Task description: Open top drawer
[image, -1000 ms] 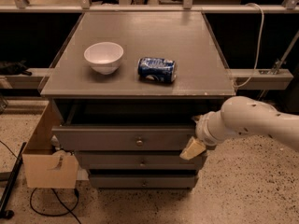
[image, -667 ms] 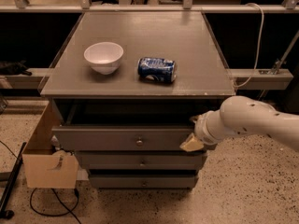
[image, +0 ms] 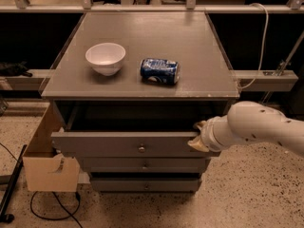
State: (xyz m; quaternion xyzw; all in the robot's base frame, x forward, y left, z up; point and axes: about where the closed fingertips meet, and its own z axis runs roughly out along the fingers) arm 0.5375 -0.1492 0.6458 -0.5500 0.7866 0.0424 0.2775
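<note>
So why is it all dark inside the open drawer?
In the camera view, the tabletop hangs over the top drawer, so its inside falls in shadow; the bowl and can on top catch the light, and so does the gripper at the drawer's right front corner.

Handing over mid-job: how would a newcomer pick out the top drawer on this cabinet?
Find the grey cabinet with a white bowl and blue can on top. Just under that top is the top drawer, pulled partly out, with the tool at its right end. It is wider and taller than the two drawers below.
</note>
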